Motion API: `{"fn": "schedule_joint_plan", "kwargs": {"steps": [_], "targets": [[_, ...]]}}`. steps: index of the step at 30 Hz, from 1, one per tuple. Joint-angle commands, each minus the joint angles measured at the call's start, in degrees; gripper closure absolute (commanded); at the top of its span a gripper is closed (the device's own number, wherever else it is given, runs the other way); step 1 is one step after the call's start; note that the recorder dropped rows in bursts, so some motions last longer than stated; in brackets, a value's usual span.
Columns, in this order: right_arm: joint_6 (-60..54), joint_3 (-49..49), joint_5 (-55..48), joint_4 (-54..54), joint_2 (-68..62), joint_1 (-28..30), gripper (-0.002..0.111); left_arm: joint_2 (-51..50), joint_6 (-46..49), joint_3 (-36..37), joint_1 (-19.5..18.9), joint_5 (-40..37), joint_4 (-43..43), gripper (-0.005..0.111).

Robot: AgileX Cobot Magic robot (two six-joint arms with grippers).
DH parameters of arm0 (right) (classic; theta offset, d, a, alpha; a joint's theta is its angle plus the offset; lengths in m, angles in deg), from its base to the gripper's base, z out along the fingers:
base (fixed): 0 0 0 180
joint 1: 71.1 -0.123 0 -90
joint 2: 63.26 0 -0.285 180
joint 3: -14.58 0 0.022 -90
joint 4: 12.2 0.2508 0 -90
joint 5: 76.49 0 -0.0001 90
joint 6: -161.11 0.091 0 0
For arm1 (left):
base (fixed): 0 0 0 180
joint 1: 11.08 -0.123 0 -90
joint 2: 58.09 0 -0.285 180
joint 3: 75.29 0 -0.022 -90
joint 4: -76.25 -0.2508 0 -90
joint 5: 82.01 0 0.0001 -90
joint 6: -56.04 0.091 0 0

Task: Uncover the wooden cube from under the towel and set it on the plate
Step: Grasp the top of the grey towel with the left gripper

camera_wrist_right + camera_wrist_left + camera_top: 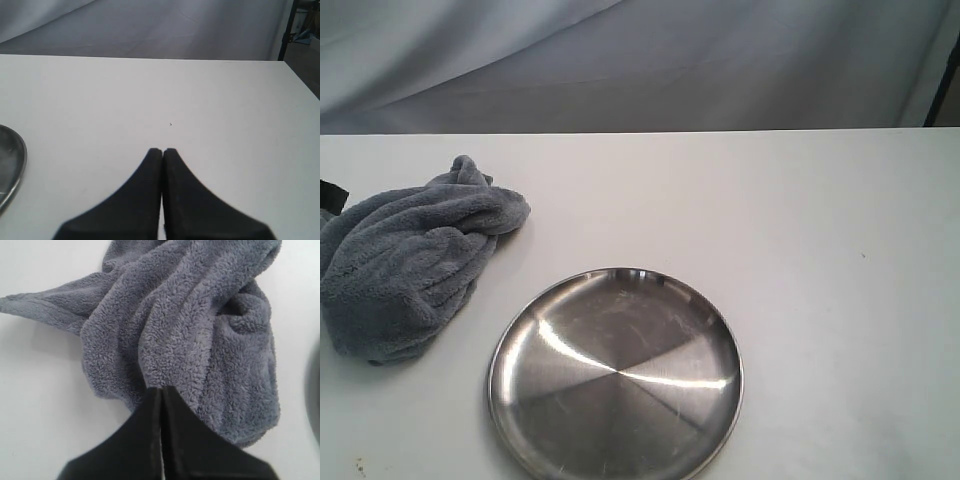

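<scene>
The blue-grey towel point(410, 265) lies bunched in thick folds at the table's left; it fills the left wrist view as the towel point(190, 325). The wooden cube is hidden; no part of it shows in any view. The round steel plate point(615, 375) sits bare at the front centre, right of the towel, and its rim point(10, 165) shows in the right wrist view. My left gripper point(161, 389) is shut, its tips at the towel's near edge with no cloth seen between them. My right gripper point(162, 149) is shut over bare table, beside the plate.
The white table point(820, 260) runs back to a straight far edge, with a grey cloth backdrop point(650, 60) behind it. A small black part point(330, 190) pokes in at the left edge behind the towel. A dark stand point(287, 27) is at the far right.
</scene>
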Motion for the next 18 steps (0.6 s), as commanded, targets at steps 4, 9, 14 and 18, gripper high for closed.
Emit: {"fn": "schedule_joint_plan", "kwargs": {"steps": [4, 9, 14, 18], "targets": [[0.0, 0.2, 0.1, 0.0, 0.3, 0.4, 0.108, 0.4, 0.3, -0.1, 0.1, 4.4, 0.8, 0.107], [0.0, 0.2, 0.1, 0.0, 0.3, 0.4, 0.108, 0.4, 0.3, 0.5, 0.1, 6.5, 0.8, 0.106], [0.0, 0.2, 0.1, 0.0, 0.3, 0.4, 0.108, -0.1, 1.9, 2.2, 0.1, 7.0, 0.8, 0.105], [0.0, 0.2, 0.1, 0.0, 0.3, 0.4, 0.108, -2.3, 5.8, 2.2, 0.1, 3.3, 0.8, 0.086]]}}
